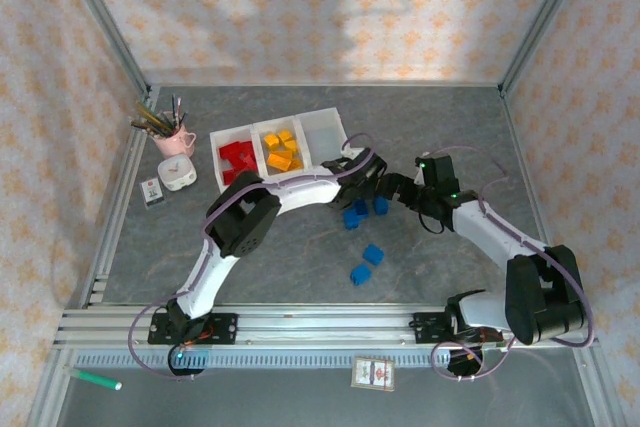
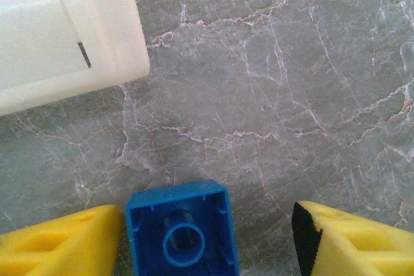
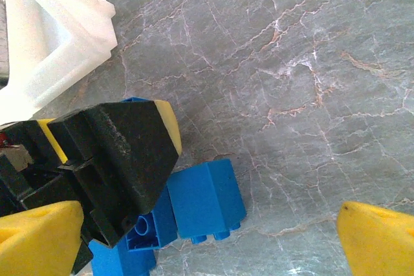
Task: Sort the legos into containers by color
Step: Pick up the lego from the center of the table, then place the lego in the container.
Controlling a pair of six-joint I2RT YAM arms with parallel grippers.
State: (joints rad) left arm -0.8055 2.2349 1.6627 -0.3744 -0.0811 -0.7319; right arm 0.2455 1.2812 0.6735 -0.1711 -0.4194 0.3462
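Your left claw (image 2: 207, 234) spread around a blue brick (image 2: 178, 231), not pinching it, white bin (image 2: 71, 37) close by, your right claw (image 3: 208, 224) wide apart near more blue bricks (image 3: 207, 198)

glossy plastic legos (image 2: 181, 227), matt veined table (image 2: 272, 95)

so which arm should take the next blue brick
Left, likely: the left gripper is open around a blue brick near the empty bin. The right gripper is open too, but the left one crowds its bricks.
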